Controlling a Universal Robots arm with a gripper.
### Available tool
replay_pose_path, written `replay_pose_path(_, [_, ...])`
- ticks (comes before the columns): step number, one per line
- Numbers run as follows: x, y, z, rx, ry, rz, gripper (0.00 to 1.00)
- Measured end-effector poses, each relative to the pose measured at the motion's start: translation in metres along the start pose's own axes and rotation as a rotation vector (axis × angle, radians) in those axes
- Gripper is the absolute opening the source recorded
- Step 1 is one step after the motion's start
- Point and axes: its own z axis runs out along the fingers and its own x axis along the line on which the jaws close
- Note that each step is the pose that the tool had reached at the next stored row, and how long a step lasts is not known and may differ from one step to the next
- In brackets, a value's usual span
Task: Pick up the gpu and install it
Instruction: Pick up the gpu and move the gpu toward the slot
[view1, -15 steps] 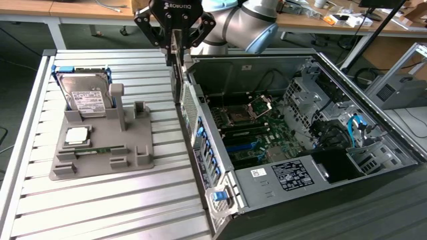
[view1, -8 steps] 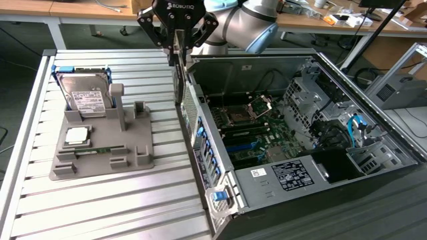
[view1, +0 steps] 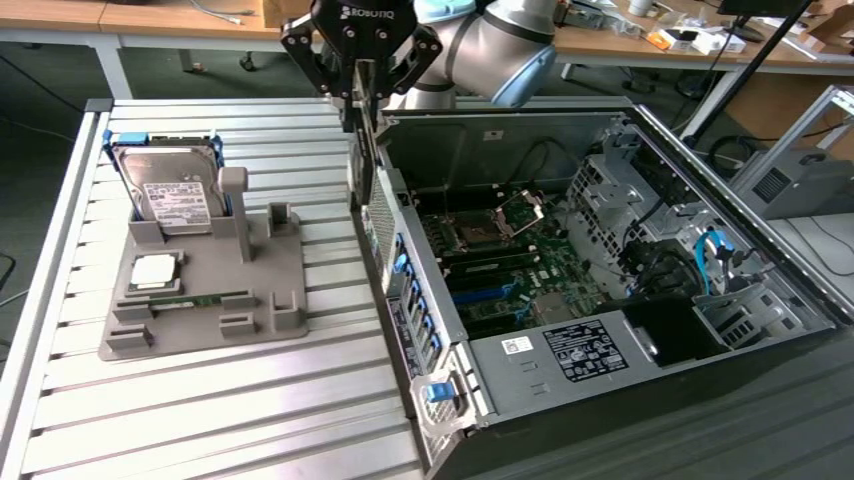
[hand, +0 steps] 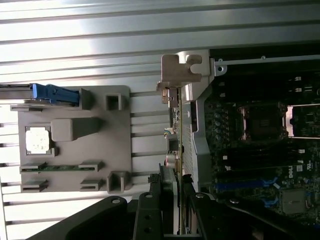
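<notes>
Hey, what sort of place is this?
Likely a robotics lab for computer assembly: an open dark metal desktop computer case, a grey plastic parts fixture, and cluttered wooden workbenches behind.

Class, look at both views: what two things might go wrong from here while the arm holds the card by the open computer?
1. The thin dark expansion card hangs on edge from the hand, close to the open black computer case's wall; lowered here, its silvery bracket might strike that wall.
2. The hand grips it near one end only, so it may tilt or slip.
</notes>
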Motion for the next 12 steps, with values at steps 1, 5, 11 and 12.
replay_pose_path(1, [-0.0008, 0.0000, 0.0000, 0.0000, 0.0001, 0.000, 0.27])
replay_pose_path(5, [-0.0042, 0.0001, 0.0001, 0.0000, 0.0001, 0.000, 0.27])
replay_pose_path(11, [-0.0092, -0.0006, 0.0002, 0.0000, 0.0000, 0.000, 0.27])
replay_pose_path(12, [-0.0099, -0.0008, 0.0002, 0.0001, 0.0001, 0.000, 0.27])
